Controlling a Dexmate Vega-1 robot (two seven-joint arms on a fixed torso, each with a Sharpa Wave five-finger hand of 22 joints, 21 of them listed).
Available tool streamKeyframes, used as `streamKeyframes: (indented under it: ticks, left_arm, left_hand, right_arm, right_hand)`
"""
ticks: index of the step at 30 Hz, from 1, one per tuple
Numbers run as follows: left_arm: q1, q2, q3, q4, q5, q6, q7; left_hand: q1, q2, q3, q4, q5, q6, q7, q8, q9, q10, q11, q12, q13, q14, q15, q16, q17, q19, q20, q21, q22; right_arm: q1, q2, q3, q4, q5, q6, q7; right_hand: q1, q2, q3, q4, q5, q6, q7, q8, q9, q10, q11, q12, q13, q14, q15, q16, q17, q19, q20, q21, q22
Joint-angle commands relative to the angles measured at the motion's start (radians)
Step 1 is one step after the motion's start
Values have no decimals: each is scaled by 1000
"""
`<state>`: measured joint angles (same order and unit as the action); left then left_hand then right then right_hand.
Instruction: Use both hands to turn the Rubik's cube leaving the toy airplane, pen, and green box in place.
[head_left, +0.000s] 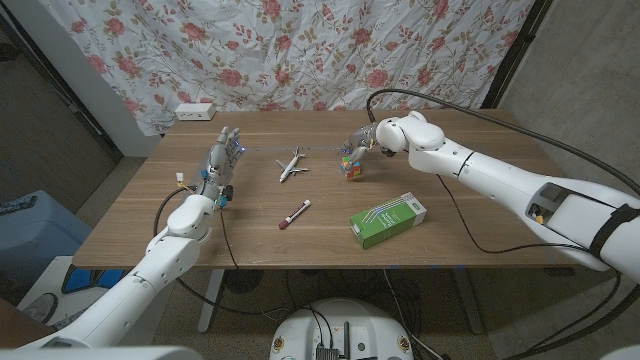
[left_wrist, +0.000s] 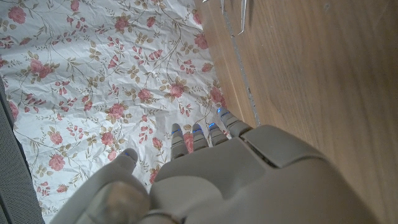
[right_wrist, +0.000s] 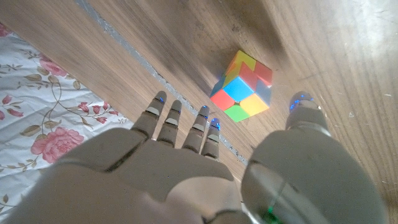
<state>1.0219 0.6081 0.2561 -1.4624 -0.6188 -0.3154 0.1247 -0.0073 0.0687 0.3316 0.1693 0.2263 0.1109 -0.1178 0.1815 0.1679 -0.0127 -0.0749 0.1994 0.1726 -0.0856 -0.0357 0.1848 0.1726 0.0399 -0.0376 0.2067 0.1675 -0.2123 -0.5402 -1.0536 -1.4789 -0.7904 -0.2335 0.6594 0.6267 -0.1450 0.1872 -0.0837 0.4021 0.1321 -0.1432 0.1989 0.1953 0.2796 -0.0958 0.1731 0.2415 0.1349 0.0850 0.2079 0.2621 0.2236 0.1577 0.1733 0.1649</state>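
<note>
A wooden table (head_left: 250, 240) stands before a flowered curtain (head_left: 300, 50), with a robot arm reaching in from each near corner. The Rubik's cube (head_left: 351, 165) sits toward the far edge, a little right of the middle, resting on the wood. The right hand (head_left: 362, 140) hangs just over and behind it, fingers spread and holding nothing; in its wrist view the cube (right_wrist: 242, 85) lies in the gap between the fingers (right_wrist: 186, 121) and the thumb (right_wrist: 305, 106), apart from both, which looks like a hand opening to let go of the cube. The left hand (head_left: 222, 160) waits well apart, near the table's left edge, fingers apart and pointing away toward the curtain, also holding nothing; it would have to cross toward the middle to share the turn. In that path lies the toy airplane (head_left: 291, 166), just left of the cube, so it seems the thing most likely to be knocked. The pen (head_left: 294, 214) lies nearer the front edge, around the middle, and the green box (head_left: 388, 220) nearer the front right. A white power strip (head_left: 194, 112) rests at the far left corner.
</note>
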Motion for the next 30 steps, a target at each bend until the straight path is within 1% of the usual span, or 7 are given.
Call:
streamKeyframes:
  ticks: [1,7,13,16,21,27,30]
  left_arm:
    - [-9,5,-3,28,-15,-24,-45]
    - [-19,6,-5,54,-28,-42,-80]
    - [-27,7,-6,74,-36,-63,-111]
    - [-27,17,-9,80,-42,-66,-131]
    - [-40,9,-8,107,-47,-83,-149]
    - [-57,3,-3,140,-57,-98,-186]
    - [-67,10,1,156,-58,-102,-212]
  left_hand:
    - [8,85,6,-1,5,6,4,-1,3,4,0,-2,0,5,-50,-3,0,8,-20,-3,3]
    - [8,84,7,-1,5,7,4,-2,3,5,1,-2,0,5,-52,-4,0,9,-19,-4,3]
    - [8,84,8,-1,5,6,5,-2,3,5,0,-3,0,5,-53,-4,0,10,-21,-5,3]
    - [9,84,8,-1,5,7,9,-2,3,5,-1,-4,0,5,-54,-4,0,11,-22,-5,3]
    - [9,84,9,-1,5,8,11,-1,3,5,-1,-4,0,6,-54,-4,0,12,-23,-6,3]
    - [10,85,11,-2,5,8,16,-1,3,5,2,-5,0,6,-54,-5,0,12,-26,-7,3]
    - [10,85,12,-2,5,7,18,-2,3,6,2,-5,0,6,-54,-5,0,11,-25,-8,3]
  right_arm:
    - [16,5,-3,-14,28,-41,79]
    - [-24,-16,37,-62,68,-78,40]
    - [-40,-41,79,-69,160,-38,16]
    - [-60,-54,122,-67,243,-12,-6]
    - [-73,-66,140,-73,292,-6,-37]
    - [-106,-76,181,-68,378,20,-111]
    - [-119,-83,196,-65,410,32,-142]
  right_hand:
    - [-41,6,-23,15,11,-83,26,-19,-1,-73,8,3,-4,-54,21,-6,7,-25,18,6,3]
    - [-45,15,-26,16,18,-107,40,-16,-3,-110,10,4,-8,-74,34,-6,8,-2,19,16,3]
    - [-79,11,-44,28,17,-130,46,-18,-6,-138,17,5,-13,-111,47,-14,7,-24,26,7,3]
    - [-116,16,-60,45,16,-157,50,-20,-9,-175,22,3,-21,-140,50,-15,7,-39,21,6,3]
    - [-145,22,-75,58,14,-185,66,-20,-12,-225,30,1,-33,-172,29,-17,0,-43,-16,9,2]
    - [-181,40,-84,77,9,-175,81,-11,-14,-230,33,7,-41,-179,16,-11,-3,-39,-54,11,1]
    - [-187,54,-84,82,5,-157,104,-5,-16,-220,30,13,-46,-170,4,-6,-8,-35,-71,12,1]
